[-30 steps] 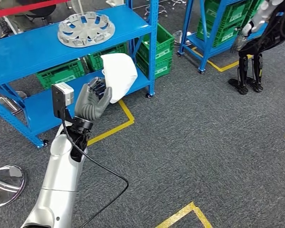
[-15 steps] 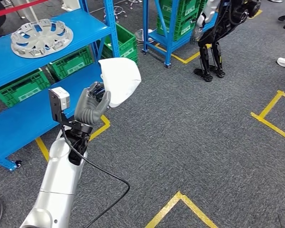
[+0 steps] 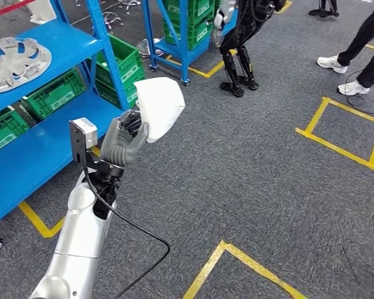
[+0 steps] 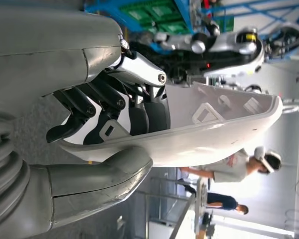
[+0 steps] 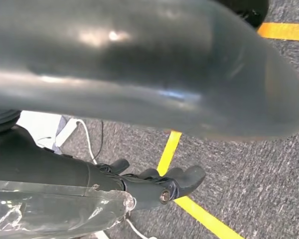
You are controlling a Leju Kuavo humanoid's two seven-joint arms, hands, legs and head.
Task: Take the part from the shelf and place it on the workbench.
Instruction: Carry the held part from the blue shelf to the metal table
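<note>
White plastic part [image 3: 159, 106] held up in the left hand [image 3: 123, 141], over grey carpet [image 3: 251, 180], off the shelf and just to the 3 o'clock side of the blue shelf [image 3: 39, 146]. Seen from the left wrist: thick thumb [image 4: 99, 179] under the part's rim, darker fingers [image 4: 140, 112] curled inside the shell, clamping the part [image 4: 201, 129] between them. Right hand [image 5: 159, 186] hanging above carpet crossed by yellow floor tape [image 5: 201, 214], fingers loosely extended, nothing in them. Silver wheel cover [image 3: 13, 56] lying on the shelf's top level at 10 o'clock; green crates [image 3: 58, 93] stacked beneath and behind it. Second blue rack [image 3: 185, 37] at 12 o'clock with another humanoid robot [image 3: 239, 37] standing beside it. Person's legs [image 3: 364, 43] in dark trousers and white shoes at 2 o'clock. Yellow tape squares [image 3: 345, 131] marked at 3 o'clock and 6 o'clock.
</note>
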